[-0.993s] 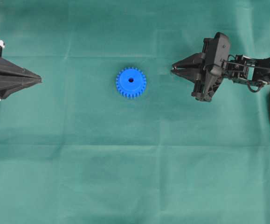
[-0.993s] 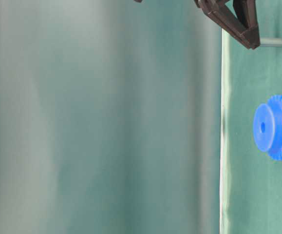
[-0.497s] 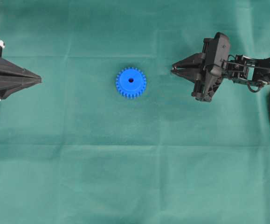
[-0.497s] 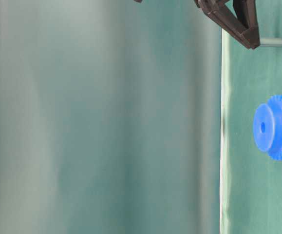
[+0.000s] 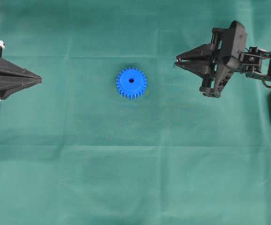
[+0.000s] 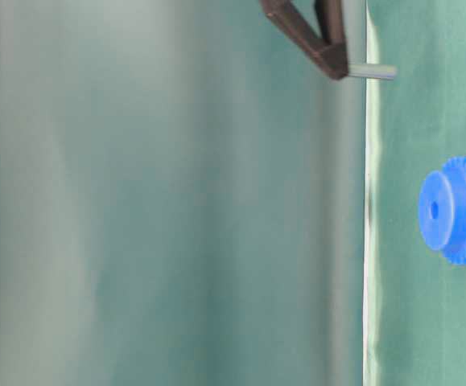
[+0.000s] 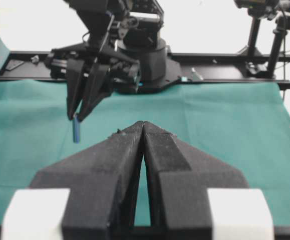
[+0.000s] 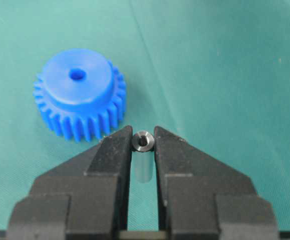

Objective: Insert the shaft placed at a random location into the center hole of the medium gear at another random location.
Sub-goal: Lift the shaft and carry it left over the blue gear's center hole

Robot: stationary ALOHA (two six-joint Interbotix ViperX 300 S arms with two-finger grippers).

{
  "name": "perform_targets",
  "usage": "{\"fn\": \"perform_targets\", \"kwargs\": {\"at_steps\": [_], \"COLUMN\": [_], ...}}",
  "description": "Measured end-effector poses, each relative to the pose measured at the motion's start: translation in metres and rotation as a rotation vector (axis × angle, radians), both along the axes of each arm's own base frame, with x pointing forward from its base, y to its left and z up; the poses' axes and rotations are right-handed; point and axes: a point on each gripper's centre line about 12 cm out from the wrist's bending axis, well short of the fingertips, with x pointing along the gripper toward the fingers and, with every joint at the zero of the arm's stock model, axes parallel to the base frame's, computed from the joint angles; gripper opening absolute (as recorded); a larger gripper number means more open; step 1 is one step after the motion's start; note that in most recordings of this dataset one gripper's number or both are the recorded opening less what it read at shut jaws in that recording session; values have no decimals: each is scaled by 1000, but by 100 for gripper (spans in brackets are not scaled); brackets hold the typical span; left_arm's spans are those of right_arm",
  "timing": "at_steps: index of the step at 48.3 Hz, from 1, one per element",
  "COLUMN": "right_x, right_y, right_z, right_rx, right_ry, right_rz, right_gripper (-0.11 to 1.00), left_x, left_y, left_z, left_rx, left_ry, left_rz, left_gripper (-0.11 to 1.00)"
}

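The right claw pinches the shaft between its tips, lifted off the green desk at the overhead view's upper right, well apart from the medium gear lying flat near centre, while the left claw at the left edge is pressed together.

The green cloth is lit evenly and brightly from above; only faint, soft shadows are cast on it. In the table-level view the left two thirds are filled by a blurred, streaky backdrop. In the left wrist view the background above the cloth's far edge is washed out white. In the right wrist view sharp focus is not kept throughout.
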Motion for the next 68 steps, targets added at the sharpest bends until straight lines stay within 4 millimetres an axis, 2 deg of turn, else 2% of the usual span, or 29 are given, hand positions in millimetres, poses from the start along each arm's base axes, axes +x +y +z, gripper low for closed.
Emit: {"fn": "perform_targets", "kwargs": {"at_steps": [27, 38, 55, 68], "right_x": [4, 31, 82, 105], "right_y": [5, 12, 21, 19], "right_z": [3, 1, 0, -3], "right_rx": [3, 5, 4, 8], "right_ry": [7, 16, 15, 14], "right_rz": [19, 61, 111, 111], "right_gripper": [14, 14, 14, 14], "left_x": [0, 0, 0, 0], "left_y": [0, 0, 0, 0], "left_z": [0, 0, 0, 0], "left_rx": [-1, -1, -1, -1], "left_ry": [2, 2, 3, 3], "left_rz": [0, 0, -1, 0], "left_gripper": [0, 0, 0, 0]}}
